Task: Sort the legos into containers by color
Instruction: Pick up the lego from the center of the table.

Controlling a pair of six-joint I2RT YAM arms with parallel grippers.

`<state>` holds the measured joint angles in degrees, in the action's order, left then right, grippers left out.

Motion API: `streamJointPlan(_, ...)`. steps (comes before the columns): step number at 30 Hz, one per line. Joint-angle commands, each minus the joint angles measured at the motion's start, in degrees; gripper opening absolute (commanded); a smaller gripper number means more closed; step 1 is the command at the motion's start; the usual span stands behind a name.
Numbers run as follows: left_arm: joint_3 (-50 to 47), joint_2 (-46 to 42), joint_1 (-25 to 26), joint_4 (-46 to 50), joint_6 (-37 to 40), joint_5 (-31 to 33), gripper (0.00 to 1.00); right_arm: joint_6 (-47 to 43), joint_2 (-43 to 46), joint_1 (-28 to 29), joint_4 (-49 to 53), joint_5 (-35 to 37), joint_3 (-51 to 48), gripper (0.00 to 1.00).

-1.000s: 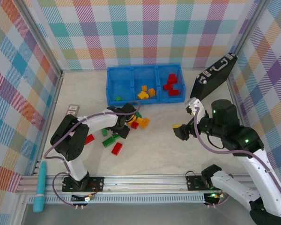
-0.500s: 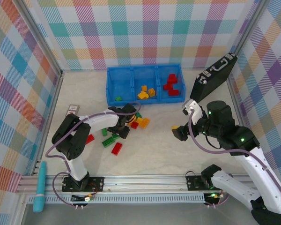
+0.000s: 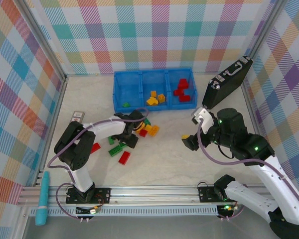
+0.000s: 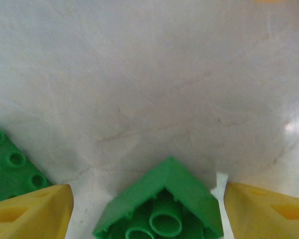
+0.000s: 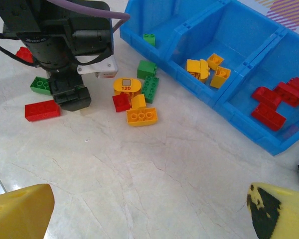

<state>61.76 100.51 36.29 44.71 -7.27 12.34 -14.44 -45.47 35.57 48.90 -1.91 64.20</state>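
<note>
Straddling upturned green brick point(image 4: 164, 184), left pincer point(image 4: 144, 199) apart, seen from wrist; right pincer point(image 5: 149, 199) wide apart above table point(image 5: 164, 159).

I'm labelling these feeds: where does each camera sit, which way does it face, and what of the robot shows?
Top external: above and behind the robot, looking down on the table; both arms, left hand and right hand show.
Left wrist: above the table, facing down; its yellow fingertips flank a green brick.
Right wrist: raised, facing the blue tray and loose bricks; its fingertips at the bottom corners, plus the left arm.
Shared: top external and right wrist both show tray and left hand.
</note>
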Motion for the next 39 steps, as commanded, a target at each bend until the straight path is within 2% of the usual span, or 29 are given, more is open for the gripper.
streamJointPlan(1, -1.3, -3.0, 0.3, 5.3, 0.1, -3.0, 0.80, -1.5, 1.3, 0.8, -1.7, 1.9, -1.1, 0.99)
streamJointPlan(18, 5.5, 5.8, 0.2, 3.9, 3.2, 0.2, 0.78, -2.0, 2.4, 1.7, -2.4, 3.8, -2.7, 0.99)
streamJointPlan(23, 5.5, 7.5, 0.0, 4.3, 3.1, -0.6, 0.69, -2.3, 2.2, 1.7, -2.7, 4.8, -2.9, 0.99)
streamJointPlan(32, 3.1, 6.0, -0.3, 4.2, 1.0, -1.8, 0.38, -3.0, 1.4, 2.5, -3.5, 6.3, -3.2, 0.99)
streamJointPlan(36, 3.3, 4.0, -0.3, 3.8, -0.1, -1.4, 0.32, -3.1, 1.0, 2.7, -3.5, 6.7, -3.1, 0.99)
streamJointPlan(39, 5.3, 1.4, -0.7, 4.2, -0.4, -0.6, 0.31, -3.0, 0.9, 2.7, -3.3, 6.6, -2.8, 0.99)
